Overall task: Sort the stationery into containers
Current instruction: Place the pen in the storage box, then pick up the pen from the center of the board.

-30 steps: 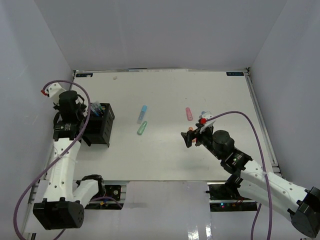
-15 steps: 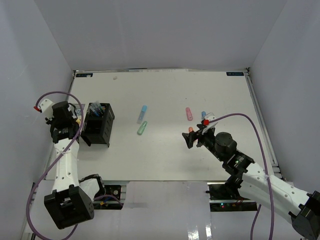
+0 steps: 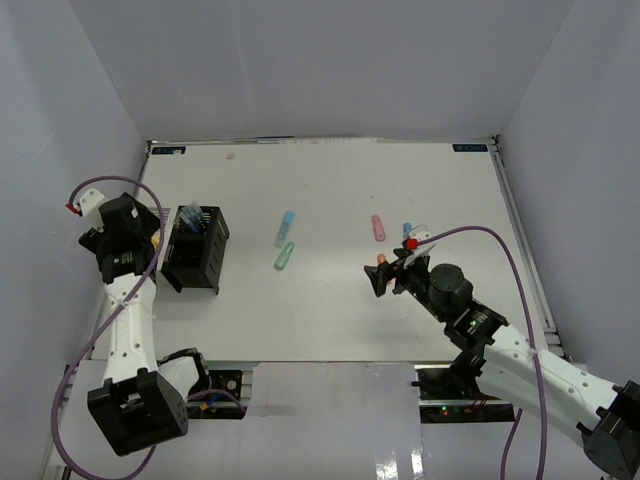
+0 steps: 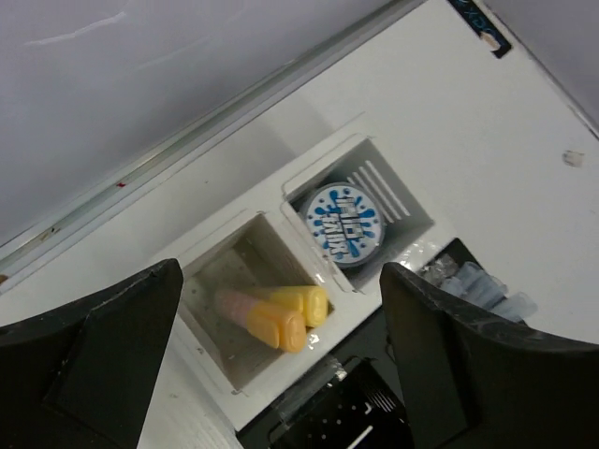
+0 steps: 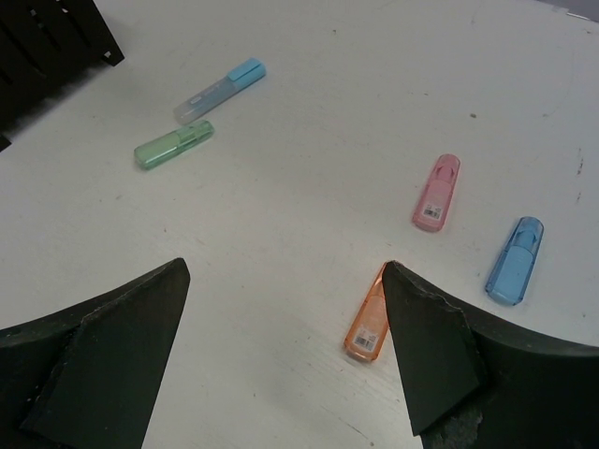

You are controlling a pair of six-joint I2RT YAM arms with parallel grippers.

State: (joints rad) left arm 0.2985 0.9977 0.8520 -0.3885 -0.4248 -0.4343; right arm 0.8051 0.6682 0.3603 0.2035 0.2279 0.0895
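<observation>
- Left fingers (image 4: 94, 355), apart and empty above the tray (image 4: 323, 159), should lift clear.
- Right fingers (image 5: 94, 346), apart too, should straddle the orange marker (image 5: 368, 327) crosswise.

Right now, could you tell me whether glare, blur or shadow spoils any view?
Top external: even light, mild glare below the table. Left wrist: white tray sharp, fingers dark silhouettes. Right wrist: orange marker crisp, shadows faint.

Overhead view spans table (image 3: 330, 300); wrist views look down, close.
</observation>
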